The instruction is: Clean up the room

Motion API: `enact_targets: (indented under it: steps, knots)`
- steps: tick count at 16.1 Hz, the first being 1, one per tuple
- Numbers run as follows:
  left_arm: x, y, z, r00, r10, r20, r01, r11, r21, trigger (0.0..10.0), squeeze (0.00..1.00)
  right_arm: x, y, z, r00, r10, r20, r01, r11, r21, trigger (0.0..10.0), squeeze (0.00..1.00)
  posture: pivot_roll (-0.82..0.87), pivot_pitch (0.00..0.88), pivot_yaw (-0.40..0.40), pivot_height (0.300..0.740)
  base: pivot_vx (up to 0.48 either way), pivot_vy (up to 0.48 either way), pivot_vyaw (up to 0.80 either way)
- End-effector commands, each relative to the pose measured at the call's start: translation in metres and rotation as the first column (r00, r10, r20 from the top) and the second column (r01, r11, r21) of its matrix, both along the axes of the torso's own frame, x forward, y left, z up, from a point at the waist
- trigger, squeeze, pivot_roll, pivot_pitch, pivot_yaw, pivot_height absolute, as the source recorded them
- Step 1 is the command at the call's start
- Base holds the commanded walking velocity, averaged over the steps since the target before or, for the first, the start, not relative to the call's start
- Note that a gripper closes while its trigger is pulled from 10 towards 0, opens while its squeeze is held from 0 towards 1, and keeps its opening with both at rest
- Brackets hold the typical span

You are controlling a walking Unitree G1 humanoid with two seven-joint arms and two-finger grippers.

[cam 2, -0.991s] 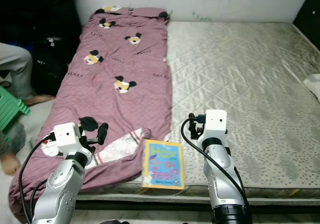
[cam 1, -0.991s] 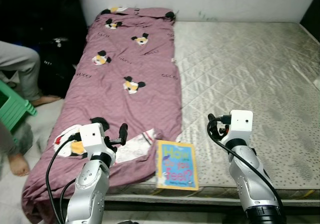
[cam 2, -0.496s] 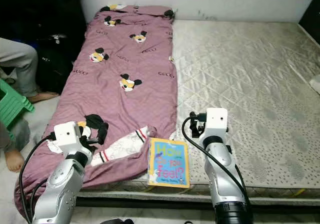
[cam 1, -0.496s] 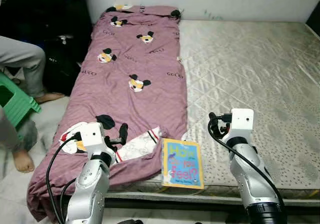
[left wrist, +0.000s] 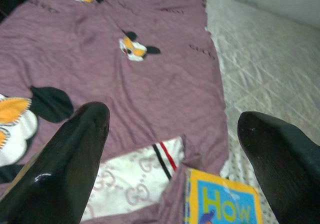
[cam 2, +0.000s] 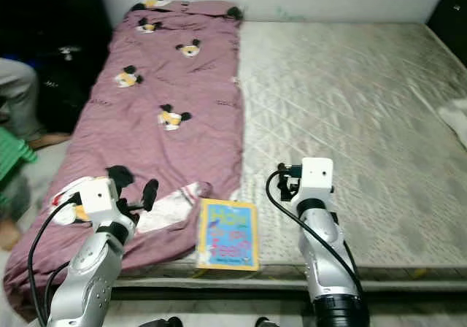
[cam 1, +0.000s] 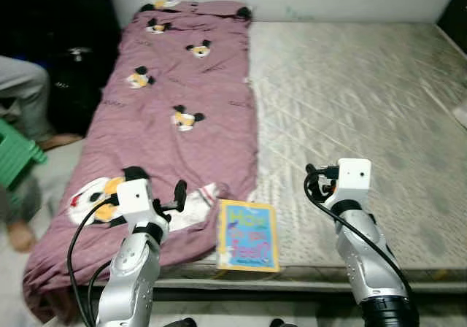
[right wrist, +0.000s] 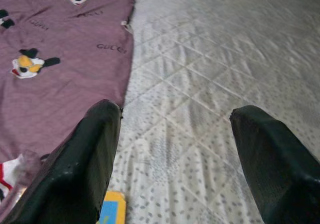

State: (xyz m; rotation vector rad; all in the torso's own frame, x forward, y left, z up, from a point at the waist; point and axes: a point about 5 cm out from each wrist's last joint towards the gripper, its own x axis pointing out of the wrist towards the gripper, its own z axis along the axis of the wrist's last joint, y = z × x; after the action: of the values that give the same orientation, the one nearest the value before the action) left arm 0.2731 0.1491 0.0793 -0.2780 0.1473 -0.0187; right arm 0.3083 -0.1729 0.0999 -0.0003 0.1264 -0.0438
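A purple blanket (cam 1: 175, 115) printed with cartoon mice covers the left strip of a bare grey mattress (cam 1: 350, 93). Its near corner is folded back, showing a white lining (left wrist: 125, 184). A yellow and blue book (cam 1: 249, 235) lies flat at the mattress's front edge, just right of that fold. My left gripper (left wrist: 172, 119) is open above the blanket's near end, with the book's corner (left wrist: 220, 204) between and below its fingers. Over the mattress to the right of the book, my right gripper (right wrist: 175, 119) is open and holds nothing.
A person sits at the far left: a grey trouser leg (cam 1: 22, 93) and a bare foot (cam 1: 20, 233). A green stool (cam 1: 18, 159) and a black bag (cam 1: 73, 71) stand on the floor beside the bed. Something white (cam 2: 456, 115) lies at the mattress's right edge.
The whole picture has shifted, so the camera has moved. Both arms keep the same raised pose with fingers apart. The blanket and book lie as before.
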Motion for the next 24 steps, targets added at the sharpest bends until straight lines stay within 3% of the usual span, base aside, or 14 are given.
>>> enact_targets:
  steps: [1,3,23,24]
  knots:
    - [-0.0012,-0.0022,-0.0017,1.0,-0.01,-0.009,0.01,1.0,0.0,10.0,0.0,-0.0039,-0.0039,-0.0049,1.0,-0.019,-0.021,0.019,1.0,0.005,10.0,0.0,-0.03,0.146,0.017,0.74,0.0,0.0,-0.8]
    - [-0.0005,-0.0028,-0.0016,1.0,-0.01,-0.01,0.01,1.0,-0.001,10.0,0.0,-0.0038,-0.0042,-0.0046,1.0,-0.019,-0.019,0.019,1.0,0.004,10.0,0.0,-0.03,0.146,0.017,0.74,0.0,0.0,-0.8]
    - [0.0013,-0.0047,-0.0004,1.0,-0.015,0.002,0.015,1.0,0.003,10.0,0.0,-0.0045,0.0038,-0.0049,0.999,0.046,-0.008,-0.046,0.999,0.005,10.0,0.0,-0.03,0.14,0.015,0.74,0.0,0.0,0.0]
    - [0.0002,-0.0052,-0.0015,1.0,-0.014,-0.001,0.014,1.0,0.003,10.0,0.0,-0.0049,0.0034,-0.0049,0.999,0.05,-0.008,-0.05,0.999,0.002,10.0,0.0,-0.03,0.145,0.017,0.725,0.0,0.0,0.0]
